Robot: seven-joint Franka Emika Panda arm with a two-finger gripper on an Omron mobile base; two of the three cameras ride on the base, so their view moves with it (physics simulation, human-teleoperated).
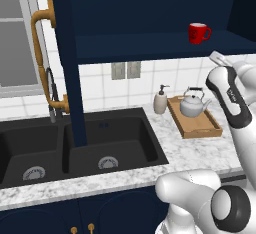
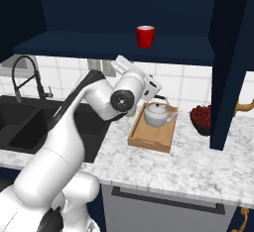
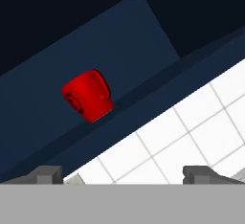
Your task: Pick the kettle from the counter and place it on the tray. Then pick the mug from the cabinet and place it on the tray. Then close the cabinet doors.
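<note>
A speckled white-and-grey counter runs under a white tiled wall in this navy kitchen, with a black double sink sunk into it. The wooden tray lies on the counter to the right of the sink, and everything else sits easily in relation to it. The kettle stands upright on the far end of the tray, dark handle arched over it, leaving the near half of the tray bare. Just beside the tray on the sink side stands a white soap pump bottle; on the tray's other side, near the wall, is a dark bowl of red fruit. Above the tray the cabinet hangs open, and the red mug stands upright on its dark shelf, well above the kettle. One cabinet door swings out over the sink, the other cabinet door juts forward past the fruit bowl. The gripper is held up above the tray, below the shelf edge and tilted toward the mug, its fingers spread wide apart and holding nothing, with a clear gap to the mug.
</note>
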